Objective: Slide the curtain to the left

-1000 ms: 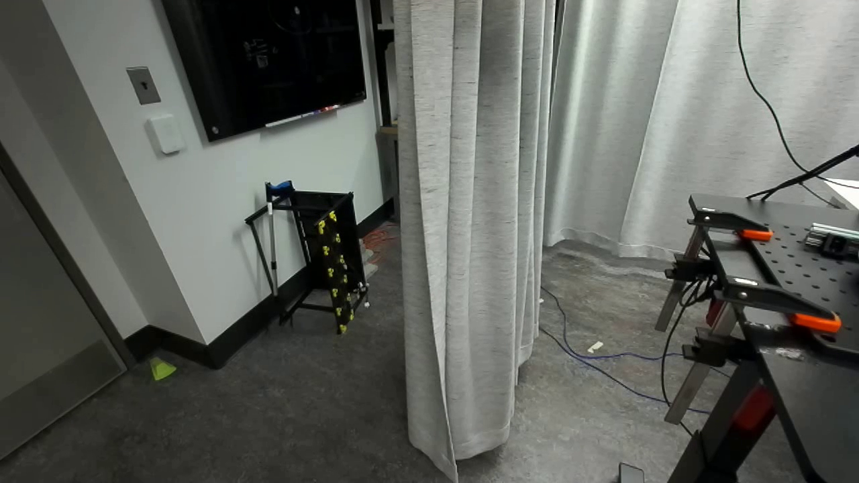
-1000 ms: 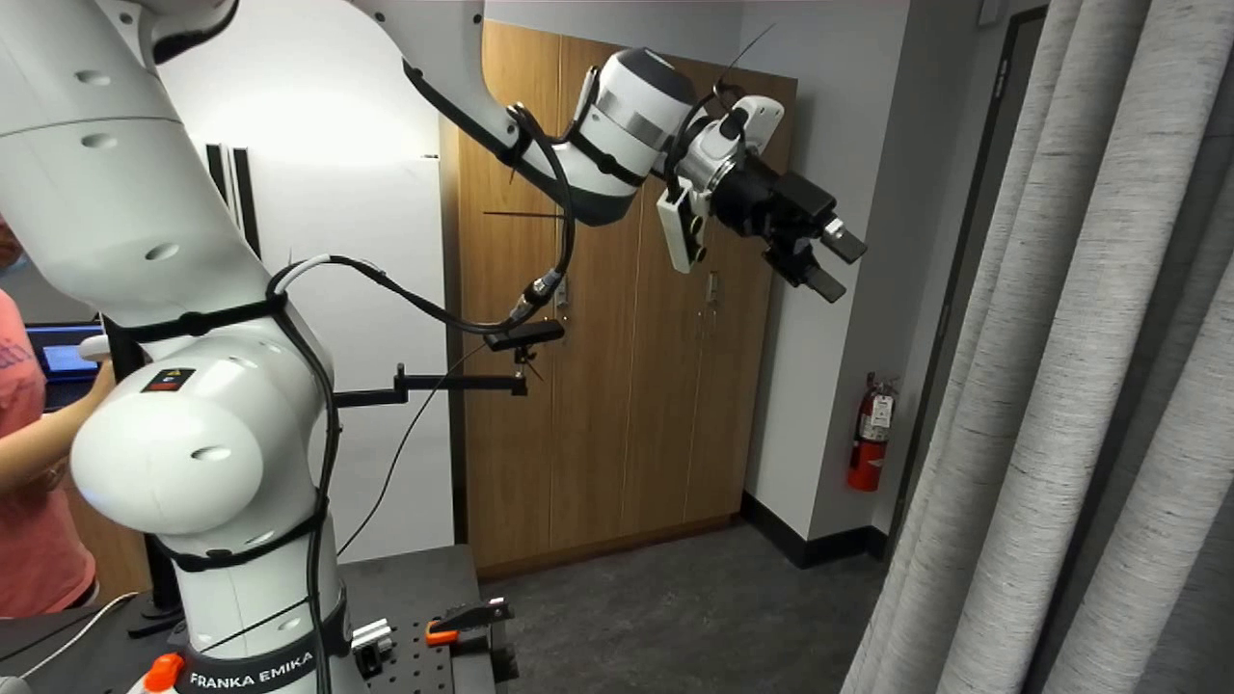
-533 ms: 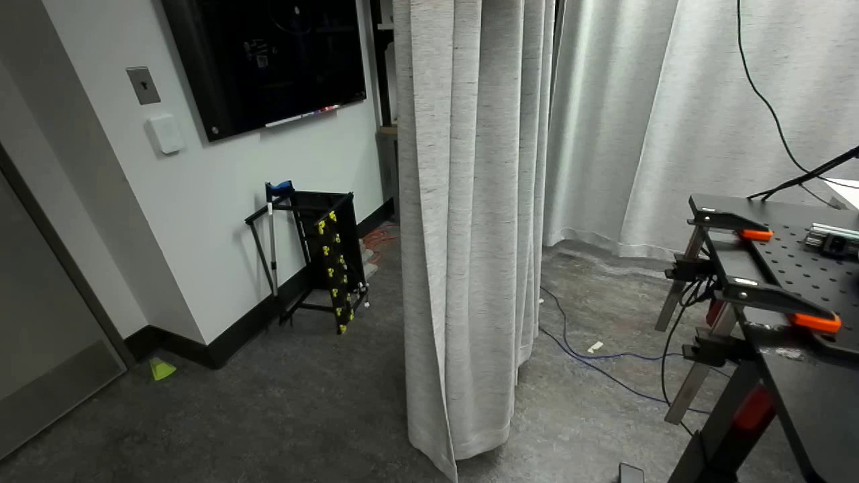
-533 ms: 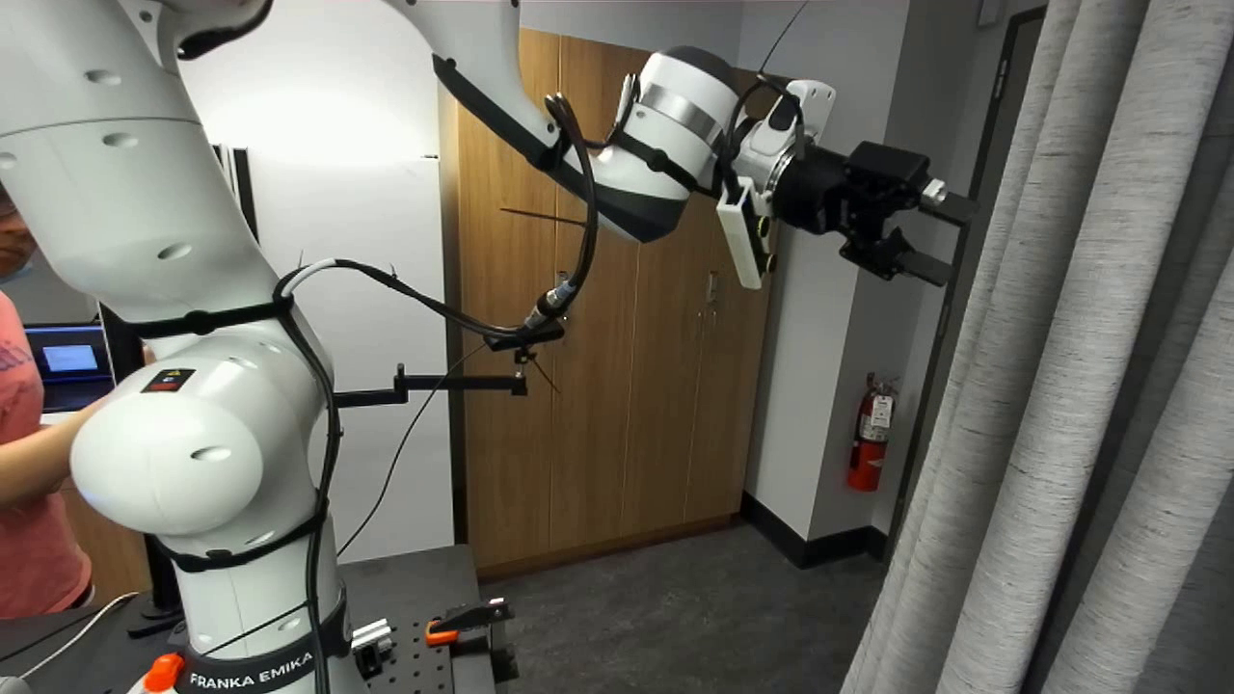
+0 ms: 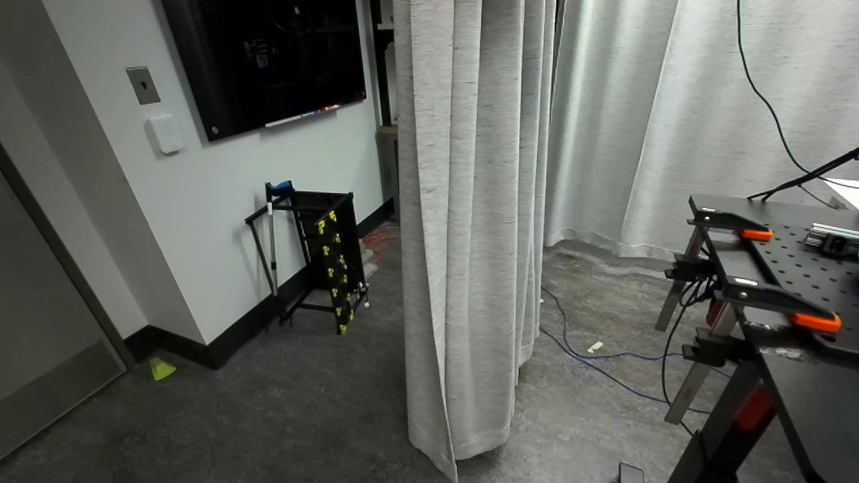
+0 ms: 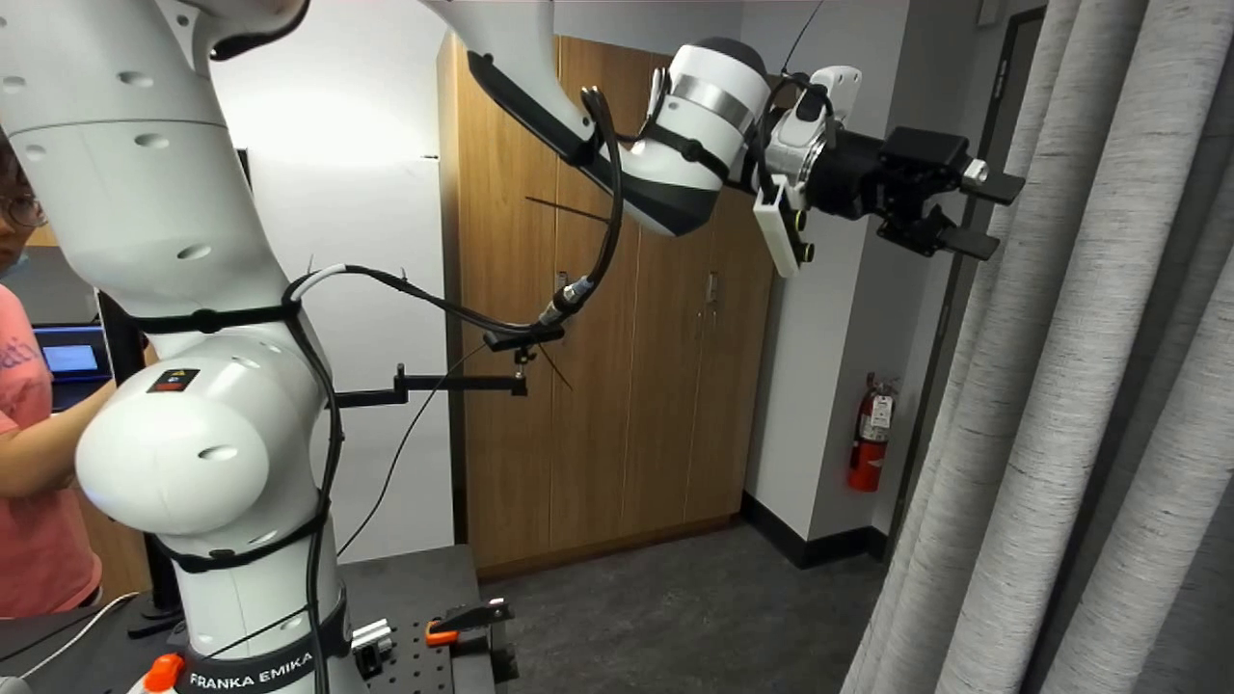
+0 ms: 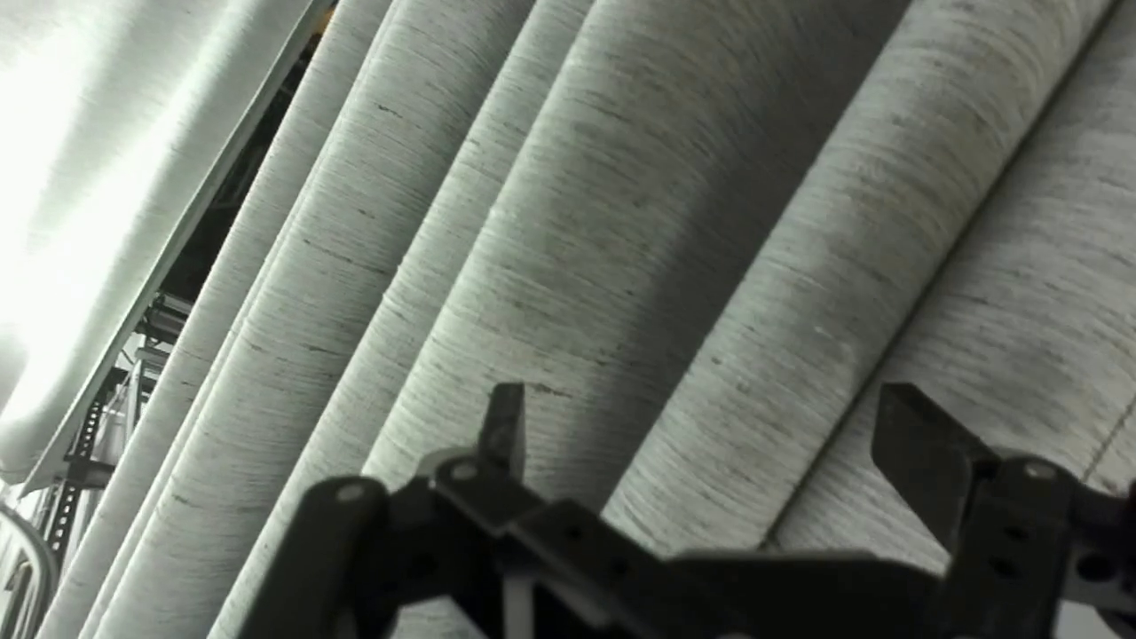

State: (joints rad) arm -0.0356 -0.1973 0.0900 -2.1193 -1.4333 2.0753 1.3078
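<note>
1. A white Franka arm [image 6: 207, 386] mounted on a dark desk [image 6: 415, 573] points its claw [image 6: 1005, 220] at a light grey, pleated curtain [image 6: 1060, 405].
2. The claw is released, its two fingers [image 7: 923, 457] spread well apart; in the wrist view they frame the curtain's slanting folds, though whether the tips touch the cloth cannot be told.
3. The curtain hangs along the right side of an exterior view, where the fingertips overlap its edge.
4. In an exterior view, the curtain [image 5: 470, 235] falls in deep vertical pleats to near the floor [image 5: 268, 416], at mid-frame between a black wall board [image 5: 282, 67] and the desk, with brighter drapes [image 5: 624, 121] behind it.
5. A coral-shirted person [image 6: 39, 540], partly hidden by the arm, appears at far left.
6. Behind the arm rises a tall wooden cabinet [image 6: 598, 434]; a red fire extinguisher [image 6: 869, 448] shows between cabinet and curtain.
7. An orange-handled clamp [image 6: 472, 615] sits at the desk's edge.
</note>
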